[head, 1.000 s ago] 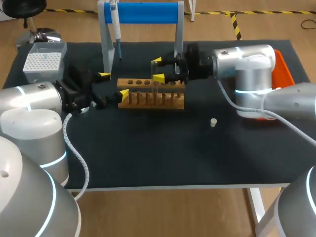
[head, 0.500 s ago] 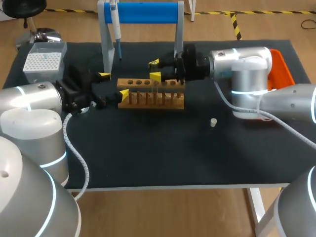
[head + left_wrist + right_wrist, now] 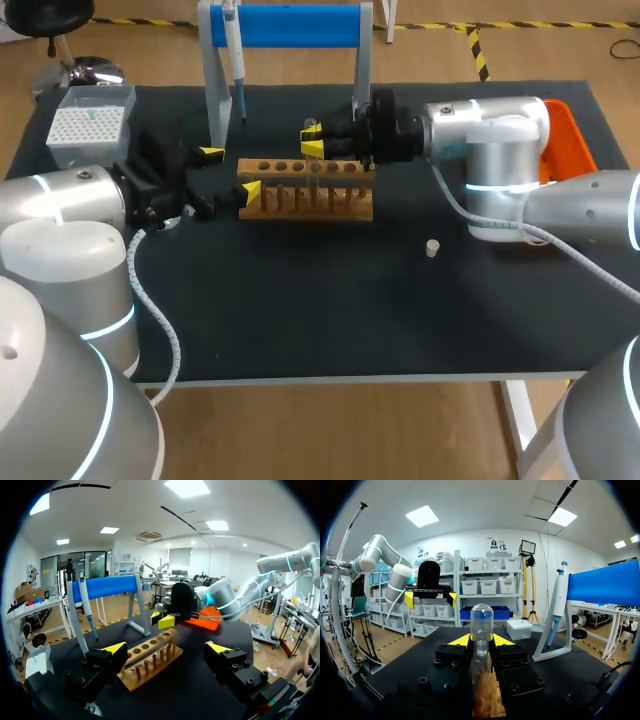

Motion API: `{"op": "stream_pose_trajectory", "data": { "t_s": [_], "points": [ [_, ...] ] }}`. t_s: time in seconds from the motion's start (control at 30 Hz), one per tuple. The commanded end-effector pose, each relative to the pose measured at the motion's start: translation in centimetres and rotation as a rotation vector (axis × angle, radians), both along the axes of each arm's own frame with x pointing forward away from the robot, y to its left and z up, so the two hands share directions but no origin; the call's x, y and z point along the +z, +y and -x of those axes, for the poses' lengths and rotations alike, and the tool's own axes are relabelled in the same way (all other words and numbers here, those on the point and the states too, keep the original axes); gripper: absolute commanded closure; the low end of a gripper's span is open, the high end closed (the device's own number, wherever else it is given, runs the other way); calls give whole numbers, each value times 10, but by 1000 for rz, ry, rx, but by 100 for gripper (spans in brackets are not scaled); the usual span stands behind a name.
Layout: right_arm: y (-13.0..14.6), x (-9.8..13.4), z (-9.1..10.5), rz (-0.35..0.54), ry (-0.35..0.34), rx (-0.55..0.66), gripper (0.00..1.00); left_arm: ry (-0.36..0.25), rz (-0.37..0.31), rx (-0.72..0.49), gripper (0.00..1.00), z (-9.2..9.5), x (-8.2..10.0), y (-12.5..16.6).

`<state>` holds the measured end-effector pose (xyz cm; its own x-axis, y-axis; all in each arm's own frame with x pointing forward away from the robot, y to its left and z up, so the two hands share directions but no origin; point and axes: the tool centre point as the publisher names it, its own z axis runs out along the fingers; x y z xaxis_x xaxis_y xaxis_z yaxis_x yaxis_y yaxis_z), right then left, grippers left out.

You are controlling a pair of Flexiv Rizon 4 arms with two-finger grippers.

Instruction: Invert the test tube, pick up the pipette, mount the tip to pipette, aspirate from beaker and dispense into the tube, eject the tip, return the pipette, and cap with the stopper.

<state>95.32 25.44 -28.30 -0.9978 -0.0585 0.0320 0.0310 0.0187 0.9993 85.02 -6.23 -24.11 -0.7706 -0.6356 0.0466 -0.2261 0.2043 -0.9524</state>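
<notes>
The right gripper (image 3: 480, 130) has closed over the last second, so from above its two yellow tips now sit closer together. Its jaws are clamped on the test tube (image 3: 481, 630), one tip on each side of the glass. The tube's rounded end is up and its mouth down, at the wooden rack (image 3: 305, 195). The left jaws stand wide apart, gripping nothing, by the rack's left end.

The tube looks like thin clear glass — light, stiff, slick and easy to crack. I'd say a hold around mid-length with a modest squeeze suits it; too loose and it could slip during the flip.

Room is tight on the far side. The right leg of the blue stand (image 3: 285, 25) is just behind the right jaws, with the pipette (image 3: 233, 50) hanging at the stand's left end. The near half of the desk (image 3: 330, 300) offers more space — only the stopper (image 3: 432, 248) lies there, right of the rack and well apart. The tip box (image 3: 88, 125) sits at the far left corner.
</notes>
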Motion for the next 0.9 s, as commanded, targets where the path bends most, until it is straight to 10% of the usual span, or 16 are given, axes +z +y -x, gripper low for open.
{"op": "stream_pose_trajectory", "data": {
  "t_s": [0.03,0.9],
  "points": [
    [0,-1,-2,-1,2,-5,100,-7,7,1,0,1,-3,0],
    [-4,22,-1,-16,40,-32,100,-7,7,1,0,1,-3,0]
  ]
}}
